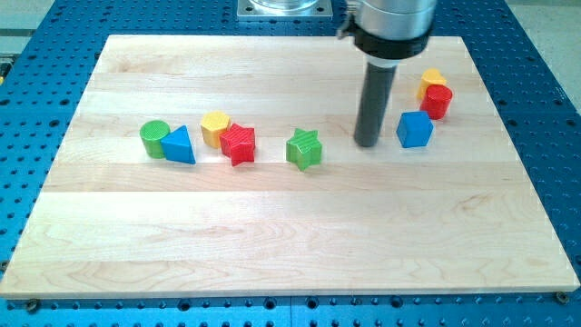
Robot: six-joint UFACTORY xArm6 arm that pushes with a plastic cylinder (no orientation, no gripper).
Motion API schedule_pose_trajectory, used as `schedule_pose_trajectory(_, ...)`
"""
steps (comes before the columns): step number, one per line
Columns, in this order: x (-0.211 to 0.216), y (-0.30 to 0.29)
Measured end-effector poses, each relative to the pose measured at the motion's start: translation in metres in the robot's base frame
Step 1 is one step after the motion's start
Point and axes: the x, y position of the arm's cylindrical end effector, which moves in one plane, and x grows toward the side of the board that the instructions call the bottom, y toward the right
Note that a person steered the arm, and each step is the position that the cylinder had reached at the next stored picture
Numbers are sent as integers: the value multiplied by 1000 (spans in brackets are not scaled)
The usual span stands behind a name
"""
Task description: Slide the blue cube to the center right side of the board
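The blue cube [414, 129] sits on the wooden board [290, 236] at the view's right, a little above mid-height. My tip [368, 143] rests on the board just left of the blue cube, with a small gap between them. The dark rod rises from the tip to the arm's black collar at the view's top. A red cylinder [437, 101] and a yellow block [431, 83] stand close above and right of the blue cube.
A green star [304, 149] lies left of my tip. Further left are a red star [239, 143], a yellow block [215, 128], a blue triangle [179, 145] and a green cylinder [154, 138]. A blue perforated table surrounds the board.
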Motion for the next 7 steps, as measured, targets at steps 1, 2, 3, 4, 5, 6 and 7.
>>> schedule_pose_trajectory(1,0,32)
schedule_pose_trajectory(2,0,49)
schedule_pose_trajectory(3,0,49)
schedule_pose_trajectory(4,0,49)
schedule_pose_trajectory(5,0,55)
schedule_pose_trajectory(6,0,62)
schedule_pose_trajectory(7,0,62)
